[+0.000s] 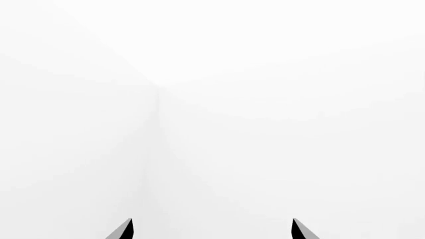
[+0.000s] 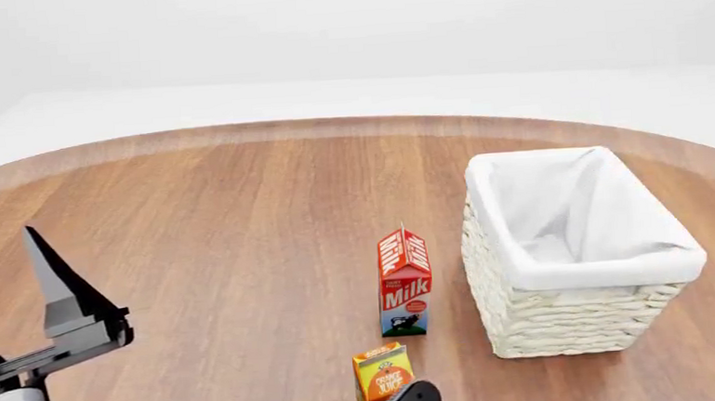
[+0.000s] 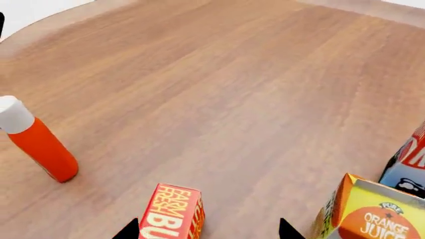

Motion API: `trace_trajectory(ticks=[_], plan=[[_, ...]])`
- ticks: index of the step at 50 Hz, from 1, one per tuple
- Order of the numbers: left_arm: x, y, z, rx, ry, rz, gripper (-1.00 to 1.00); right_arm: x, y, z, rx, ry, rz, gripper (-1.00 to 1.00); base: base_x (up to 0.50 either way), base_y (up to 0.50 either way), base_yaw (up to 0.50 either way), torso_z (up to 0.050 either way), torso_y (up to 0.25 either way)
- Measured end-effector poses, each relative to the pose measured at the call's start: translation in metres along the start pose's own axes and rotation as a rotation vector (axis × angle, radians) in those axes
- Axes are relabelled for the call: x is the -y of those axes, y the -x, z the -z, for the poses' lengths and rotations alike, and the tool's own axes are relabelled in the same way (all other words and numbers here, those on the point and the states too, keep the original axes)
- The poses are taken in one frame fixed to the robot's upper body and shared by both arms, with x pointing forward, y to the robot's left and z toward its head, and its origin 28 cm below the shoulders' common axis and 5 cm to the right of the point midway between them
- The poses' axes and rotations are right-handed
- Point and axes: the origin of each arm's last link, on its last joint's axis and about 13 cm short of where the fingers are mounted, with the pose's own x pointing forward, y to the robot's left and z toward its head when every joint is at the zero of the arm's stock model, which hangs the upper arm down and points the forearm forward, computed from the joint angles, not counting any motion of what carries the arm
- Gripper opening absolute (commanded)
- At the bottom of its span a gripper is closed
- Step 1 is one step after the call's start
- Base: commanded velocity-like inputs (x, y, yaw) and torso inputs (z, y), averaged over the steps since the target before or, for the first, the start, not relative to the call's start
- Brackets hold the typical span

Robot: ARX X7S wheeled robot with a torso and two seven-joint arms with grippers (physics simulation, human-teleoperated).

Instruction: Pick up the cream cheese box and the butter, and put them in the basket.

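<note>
Butter (image 3: 174,214), a red-orange box with yellow "Farm Fresh" lettering, is standing on the wooden table (image 3: 219,99) at the near edge of the right wrist view, its upper part lying between the two dark fingertips of the right claw (image 3: 208,230). Those tips are sitting wide apart and are not touching the box. An orange bottle with a white cap (image 3: 37,142) is leaning a little, well apart from the butter. On the butter's other side an orange juice carton (image 3: 371,211) is standing near, and a red milk carton (image 3: 406,162) is showing just behind that. The cream cheese box is not showing in any view.

In the head view the milk carton (image 2: 405,281) is standing upright just beside the white woven basket (image 2: 564,314), whose cloth liner is holding nothing visible. The orange juice carton (image 2: 383,376) is standing nearer the robot than the milk carton.

The left claw (image 1: 212,230) is hanging wide, gripping nothing, facing a blank white surface.
</note>
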Motion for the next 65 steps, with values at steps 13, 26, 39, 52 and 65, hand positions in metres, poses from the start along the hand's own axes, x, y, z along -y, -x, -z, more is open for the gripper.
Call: trace_trajectory(ticks=[13,26,39,52,65], plan=[[-0.002,-0.001,0.000,0.002,-0.001,-0.007,1.00,-0.009,-0.008,-0.002,0.030,-0.013,-0.011,1.00,0.00,0.00,0.00,0.000,0.000],[-0.004,-0.002,0.000,0.002,-0.002,-0.014,1.00,-0.016,-0.019,-0.001,0.035,-0.065,-0.045,1.00,0.00,0.00,0.00,0.000,0.000],[-0.006,-0.003,0.000,0.002,-0.004,-0.019,1.00,-0.021,-0.033,0.002,0.030,-0.188,-0.083,1.00,0.00,0.00,0.00,0.000,0.000],[-0.008,-0.004,0.000,0.002,-0.005,-0.025,1.00,-0.028,-0.045,0.010,0.045,-0.236,-0.073,1.00,0.00,0.00,0.00,0.000,0.000],[-0.010,-0.005,0.000,0.004,-0.008,-0.035,1.00,-0.023,-0.063,0.025,0.054,-0.267,0.089,1.00,0.00,0.00,0.00,0.000,0.000]])
